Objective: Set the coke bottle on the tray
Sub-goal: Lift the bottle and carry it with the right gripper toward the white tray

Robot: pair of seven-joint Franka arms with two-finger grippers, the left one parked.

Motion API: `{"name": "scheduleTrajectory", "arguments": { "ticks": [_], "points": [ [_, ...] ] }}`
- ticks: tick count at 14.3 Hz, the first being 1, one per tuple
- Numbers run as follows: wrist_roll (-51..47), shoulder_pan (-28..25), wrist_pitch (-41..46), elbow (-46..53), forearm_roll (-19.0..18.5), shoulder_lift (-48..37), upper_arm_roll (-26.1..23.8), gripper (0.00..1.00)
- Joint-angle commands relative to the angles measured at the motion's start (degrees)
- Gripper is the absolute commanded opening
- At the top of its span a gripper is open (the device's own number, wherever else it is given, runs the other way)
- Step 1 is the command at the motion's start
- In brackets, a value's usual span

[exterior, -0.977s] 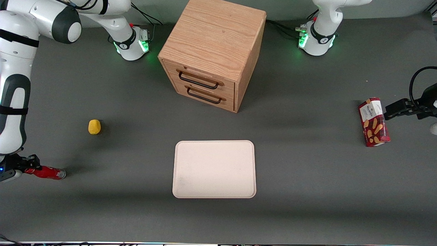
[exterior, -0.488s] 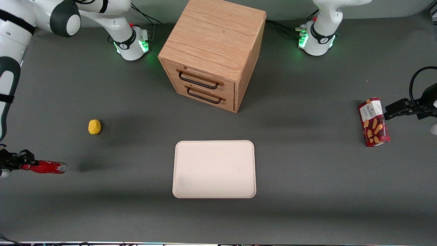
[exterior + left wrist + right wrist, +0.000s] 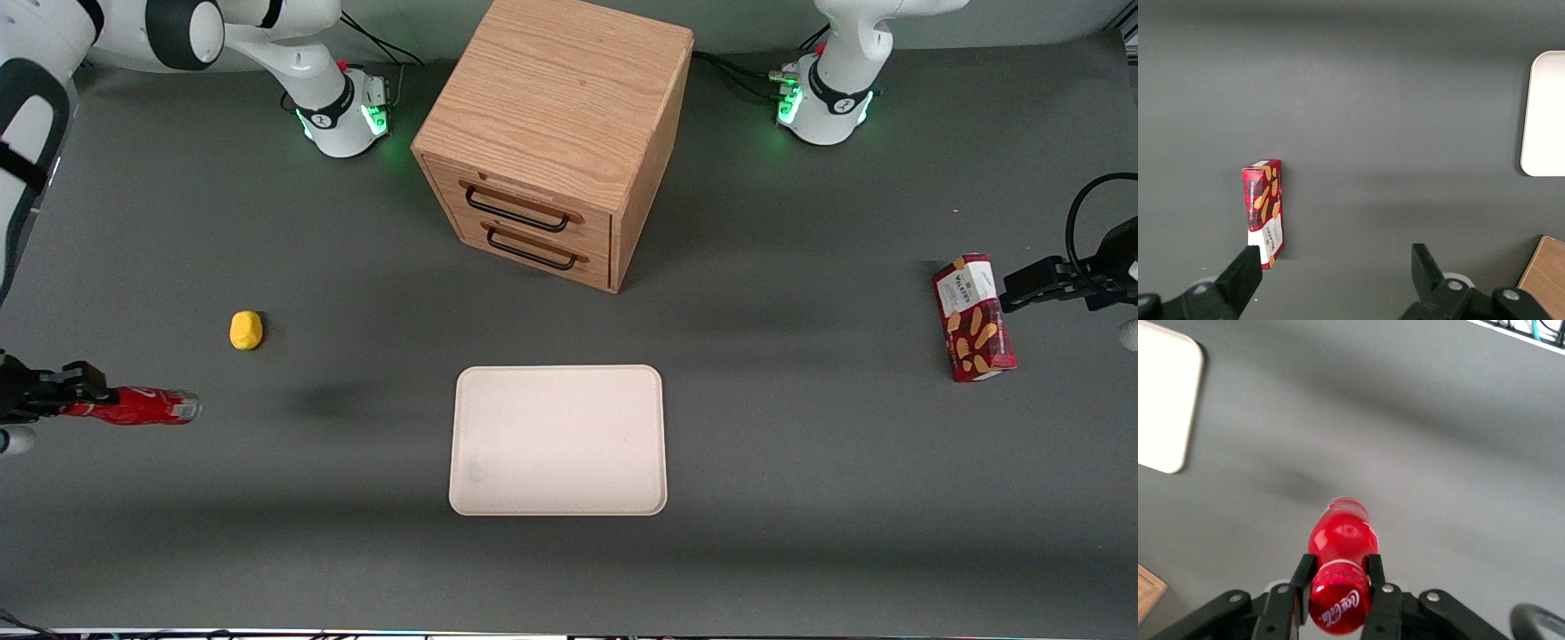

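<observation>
At the working arm's end of the table, the gripper (image 3: 78,391) hangs above the grey table (image 3: 800,444) with its two fingers (image 3: 1378,590) pinched on the neck of the coke bottle (image 3: 142,408), just below the red cap. The bottle hangs upright in that grip, clear of the table, with its silvery base pointing down; a soft shadow lies on the table between bottle and tray. The tray sits flat and well apart from the gripper, toward the middle of the table, with nothing on it. A small yellow lump (image 3: 246,330) rests near the bottle's base end, a little farther from the front camera than the gripper. The wooden drawer cabinet (image 3: 556,133), both drawers shut, stands well apart from the gripper and farther from the front camera than the tray. A red snack box (image 3: 973,317) lies toward the parked arm's end.
</observation>
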State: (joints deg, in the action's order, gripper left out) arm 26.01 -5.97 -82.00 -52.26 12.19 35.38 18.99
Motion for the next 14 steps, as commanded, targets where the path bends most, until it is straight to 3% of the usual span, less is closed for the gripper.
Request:
{"name": "scheduleTrajectory", "arguments": {
  "ticks": [1,4,5,8,9,14],
  "points": [
    [-11.64,0.60,2.10,2.51,-4.10,-1.97,-9.99,0.00],
    [-26.06,0.52,1.23,4.53,-4.63,-2.15,-19.57,0.00],
    [-29.67,0.43,-0.25,4.62,-7.24,-1.98,-23.17,0.00],
    [-38.55,0.17,-5.52,4.53,-21.38,0.30,-37.67,0.00],
    [-41.45,0.17,-7.20,4.53,-23.68,1.70,-40.67,0.00],
    [-42.62,-1.50,-18.88,4.36,-24.84,9.61,-42.55,0.00]
  ]
}}
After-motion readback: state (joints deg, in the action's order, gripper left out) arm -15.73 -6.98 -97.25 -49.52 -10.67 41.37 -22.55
